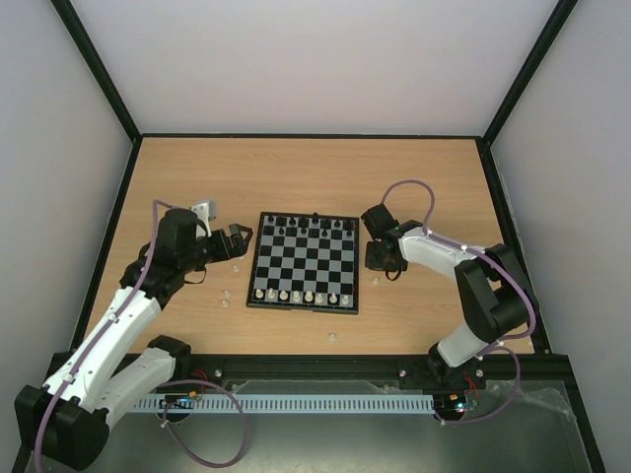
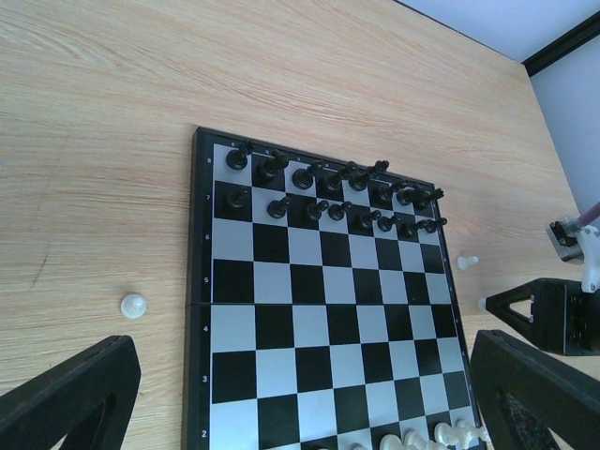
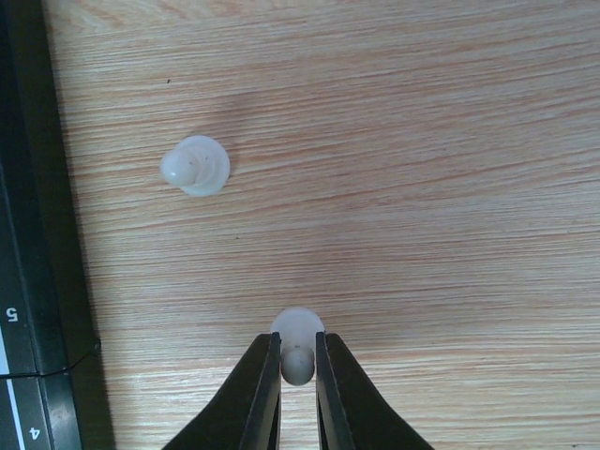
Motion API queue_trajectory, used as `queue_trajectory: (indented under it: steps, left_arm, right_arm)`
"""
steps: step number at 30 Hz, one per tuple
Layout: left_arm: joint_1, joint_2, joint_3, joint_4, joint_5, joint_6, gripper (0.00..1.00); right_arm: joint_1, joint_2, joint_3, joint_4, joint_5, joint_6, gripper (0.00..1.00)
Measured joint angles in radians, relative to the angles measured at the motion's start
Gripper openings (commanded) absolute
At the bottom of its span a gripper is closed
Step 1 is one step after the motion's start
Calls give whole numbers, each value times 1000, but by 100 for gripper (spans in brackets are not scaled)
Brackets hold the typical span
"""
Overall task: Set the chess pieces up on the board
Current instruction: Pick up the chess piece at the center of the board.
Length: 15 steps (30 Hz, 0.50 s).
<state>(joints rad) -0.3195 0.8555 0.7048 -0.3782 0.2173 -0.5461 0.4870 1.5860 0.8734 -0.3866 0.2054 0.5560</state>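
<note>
Pinching a white pawn (image 3: pixel 297 345) between its two black fingers (image 3: pixel 265 398), the right gripper (image 1: pixel 383 262) reaches down to the wooden table (image 1: pixel 296 168) just right of the board (image 1: pixel 304 258). The jaws are clamped on the pawn's head, and its base rests on the wood. A second white pawn (image 3: pixel 194 166) stands free a little farther off, apart from the fingers and near the board's black frame (image 3: pixel 28 234). The left gripper (image 1: pixel 237 239) hovers at the board's left edge with its jaws spread wide, grasping nothing; its wrist view looks across the chequered squares between the two fingers (image 2: pixel 66 398). The black pieces (image 1: pixel 314 228) fill the two far rows of the board. A line of white pieces (image 1: pixel 301 295) stands along the near row, while the middle rows are bare. Several loose white pieces (image 1: pixel 225 293) lie on the table left of the board, and another (image 1: pixel 332 337) sits by itself near the front edge of the table.
</note>
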Motion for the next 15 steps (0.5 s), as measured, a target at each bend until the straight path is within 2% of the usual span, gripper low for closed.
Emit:
queue_trajectory:
  steps: [5, 15]
  left_arm:
    - [0, 0, -5, 6, 0, 0, 99]
    - [0, 0, -5, 7, 0, -1, 99]
  right_arm:
    - [-3, 0, 0, 0, 9, -6, 5]
    - [-2, -30, 0, 0, 5, -11, 3]
